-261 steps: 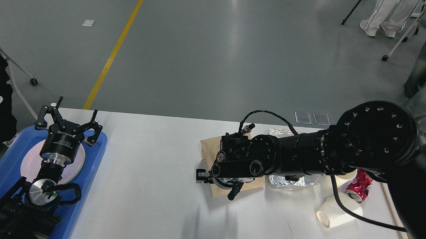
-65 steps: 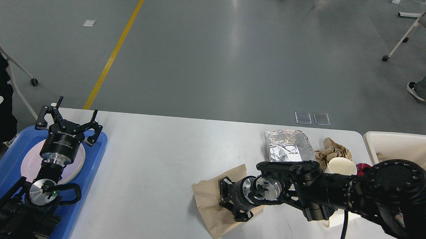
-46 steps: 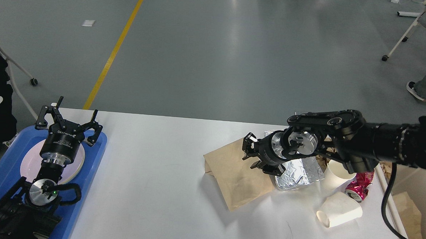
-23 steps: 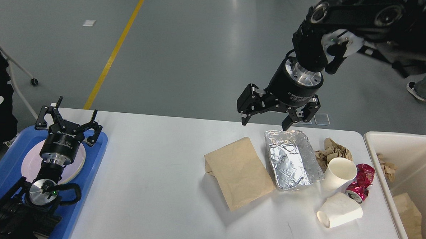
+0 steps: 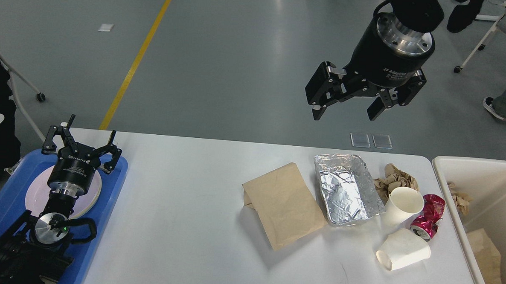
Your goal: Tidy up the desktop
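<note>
White desktop (image 5: 181,224) filled the lower frame, litter clustered at its right end.

Smooth, round-cornered, it carried a brown paper bag (image 5: 284,205), foil tray (image 5: 347,189), two paper cups and a crushed red can (image 5: 429,213). My right gripper (image 5: 344,109) hung at upper right, fingers spread wide, empty; my left gripper (image 5: 81,145) was spread too, empty, over the blue tray (image 5: 109,195). Behind lay grey floor with a yellow line (image 5: 139,56).

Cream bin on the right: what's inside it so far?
Inside the cream bin I can see a crumpled brown paper wad by the far wall and a flat brown paper bag nearer me. The bin's right part runs out of view, so anything there is unseen.
</note>
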